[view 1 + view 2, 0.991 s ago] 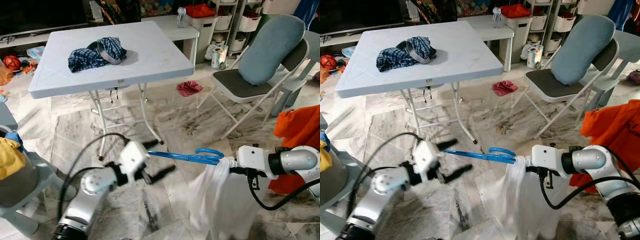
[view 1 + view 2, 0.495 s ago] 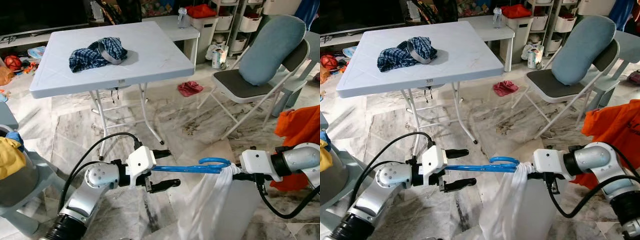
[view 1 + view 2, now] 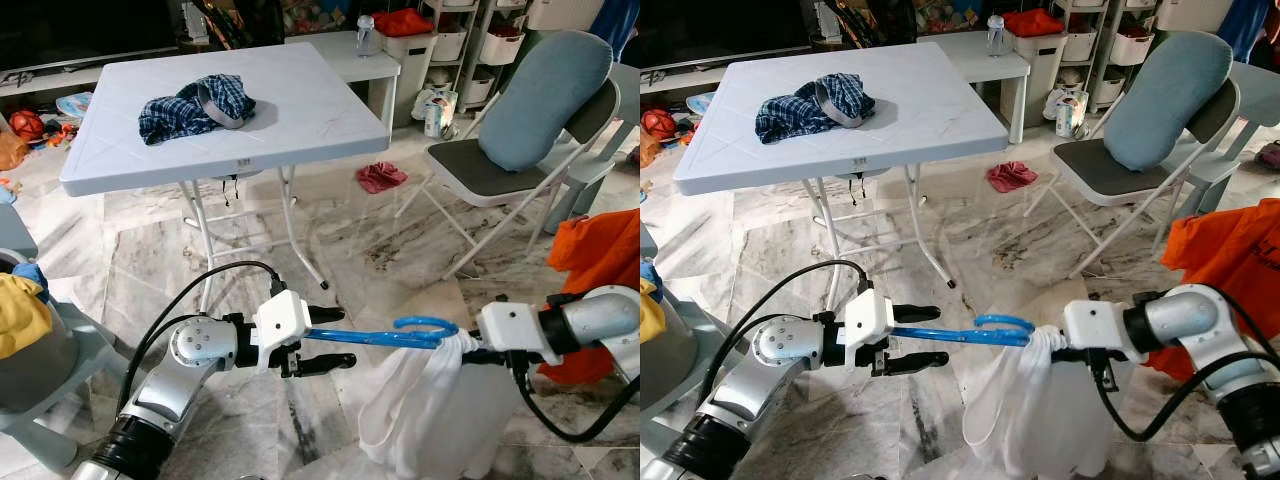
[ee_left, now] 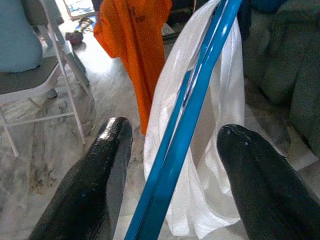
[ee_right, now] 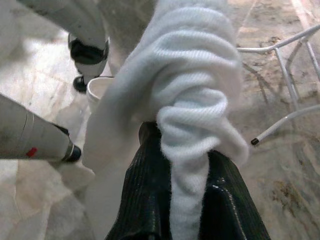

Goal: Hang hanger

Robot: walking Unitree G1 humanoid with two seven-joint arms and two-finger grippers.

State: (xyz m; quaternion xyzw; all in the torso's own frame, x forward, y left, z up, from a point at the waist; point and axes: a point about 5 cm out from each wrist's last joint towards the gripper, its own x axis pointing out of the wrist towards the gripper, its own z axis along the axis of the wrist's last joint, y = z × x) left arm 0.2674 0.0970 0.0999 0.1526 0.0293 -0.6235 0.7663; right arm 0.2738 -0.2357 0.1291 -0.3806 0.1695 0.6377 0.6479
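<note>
Both grippers at the blue hanger (image 3: pixel 375 337)

Left gripper (image 3: pixel 330 340) is spread around its bar; right gripper (image 5: pixel 182 200) pinches the white garment (image 3: pixel 430 410).

Your left gripper (image 3: pixel 322 340) sits low centre over marble floor (image 3: pixel 400 250), fingers spread either side of blue hanger (image 3: pixel 385 334). Hanger runs roughly level across to your right gripper (image 3: pixel 470 345), where bunched white garment (image 3: pixel 425 415) hangs from it; fingers there hidden by cloth. White folding table (image 3: pixel 300 110) beyond, plaid shirt (image 3: pixel 190 105) on top. Folding chair (image 3: pixel 500 170) at right carries blue cushion (image 3: pixel 545 95). Orange cloth (image 3: pixel 600 260) at right edge. Red rag (image 3: pixel 380 176) on floor.
</note>
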